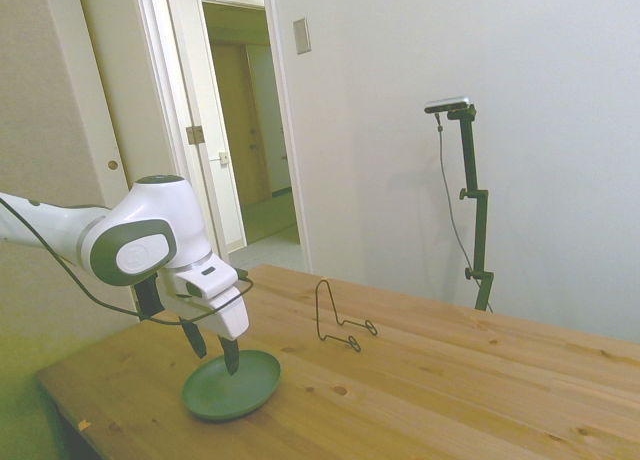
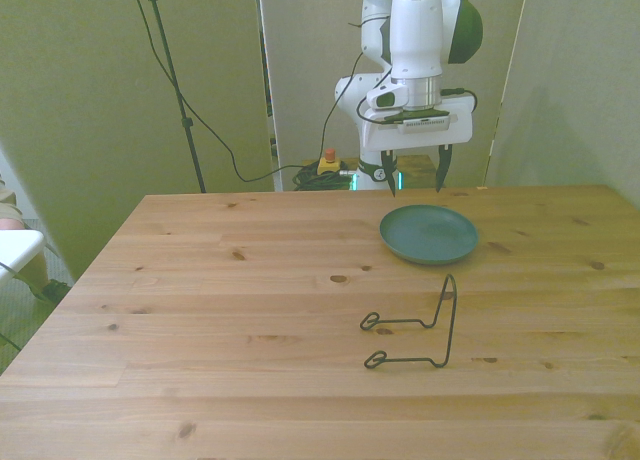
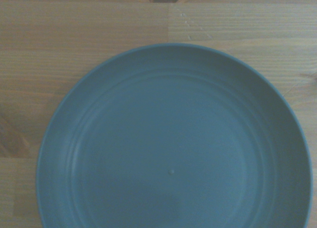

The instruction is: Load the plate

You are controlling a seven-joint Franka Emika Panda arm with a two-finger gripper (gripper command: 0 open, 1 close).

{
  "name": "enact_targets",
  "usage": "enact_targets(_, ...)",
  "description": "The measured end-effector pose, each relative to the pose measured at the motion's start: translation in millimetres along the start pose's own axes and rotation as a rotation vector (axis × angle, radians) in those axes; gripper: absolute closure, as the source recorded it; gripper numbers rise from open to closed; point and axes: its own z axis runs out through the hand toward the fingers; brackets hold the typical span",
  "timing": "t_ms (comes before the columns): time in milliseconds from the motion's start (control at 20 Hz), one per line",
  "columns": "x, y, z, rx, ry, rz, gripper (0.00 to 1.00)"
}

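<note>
Wrist view first, since it sits closest: the plate (image 3: 173,143) fills nearly the whole picture, flat on the wooden bench (image 3: 74,34), bare and dry-looking, with faint rings inside a low rim. My tool (image 1: 214,351) hangs just above it with its 2 fingers spread and nothing between them; in the side view 1 fingertip seems to dip inside the rim, though I cannot tell whether it touches.

I judge the step in hand to be the grasp. Flat on the bench, the plate offers only its rim, so I would shift toward the edge, put 1 finger inside and 1 outside, and close on the wall there. A shallow rim gives little to hold, so the pinch should be firm and the lift slow, watching for tilt.

Farther off stands the black wire stand (image 2: 415,330), well apart from the plate (image 2: 429,233), with open bench between. I take it for the destination: the plate would need turning on edge to rest against the upright loop.
</note>
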Motion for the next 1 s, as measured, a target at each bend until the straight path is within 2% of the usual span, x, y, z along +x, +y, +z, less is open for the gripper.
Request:
enact_targets(450, -11, -13, 3, 0.004, 0.005, 0.009, 0.0)
enact_targets(800, -44, -48, 17, 0.008, 0.042, 0.044, 0.0)
enact_targets(1000, -69, -69, 30, -0.039, 0.104, 0.081, 0.0)
